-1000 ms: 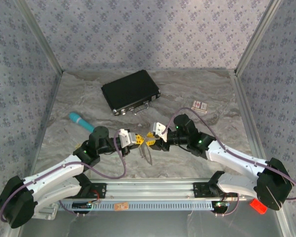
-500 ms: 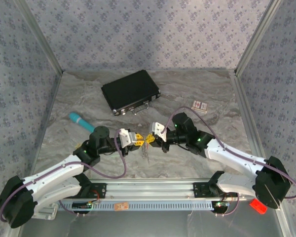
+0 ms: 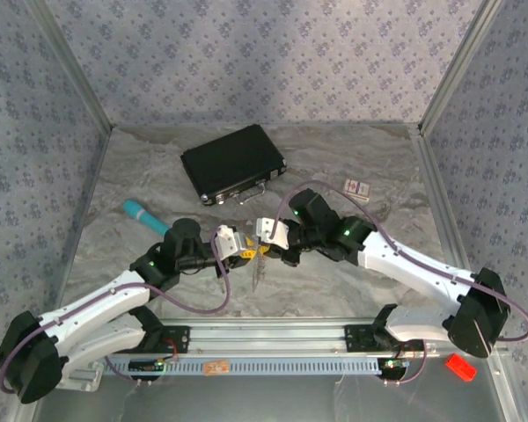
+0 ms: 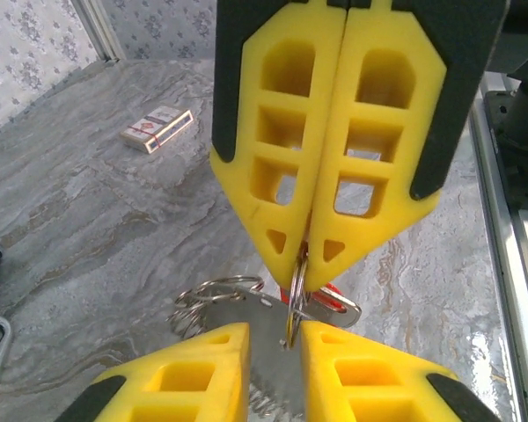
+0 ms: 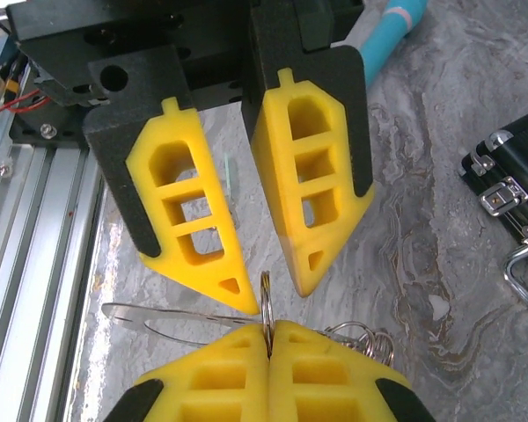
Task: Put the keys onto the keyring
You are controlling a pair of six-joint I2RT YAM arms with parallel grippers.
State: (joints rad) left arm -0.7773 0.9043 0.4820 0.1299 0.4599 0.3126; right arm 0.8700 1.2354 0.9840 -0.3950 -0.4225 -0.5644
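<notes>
Meeting over the near middle of the table (image 3: 141, 167), the two arms face each other tip to tip. The right gripper (image 5: 268, 338) has its jaws pressed together on a thin metal ring (image 5: 266, 294) standing edge-on. The left gripper (image 4: 273, 338) has its fingers a little apart, one on either side of that ring. A silvery key (image 5: 158, 311), a red-headed key (image 4: 333, 301) and the keyring (image 3: 260, 274) sit just below.

The table (image 3: 352, 158) was a grey, marbled slab. Three things lay directly on it, well apart from one another: a flat black case (image 3: 233, 163) at the upper centre of the top view, a teal stick (image 3: 145, 216) at the left, set slantwise, and a small flat box (image 3: 357, 188) right of centre.
</notes>
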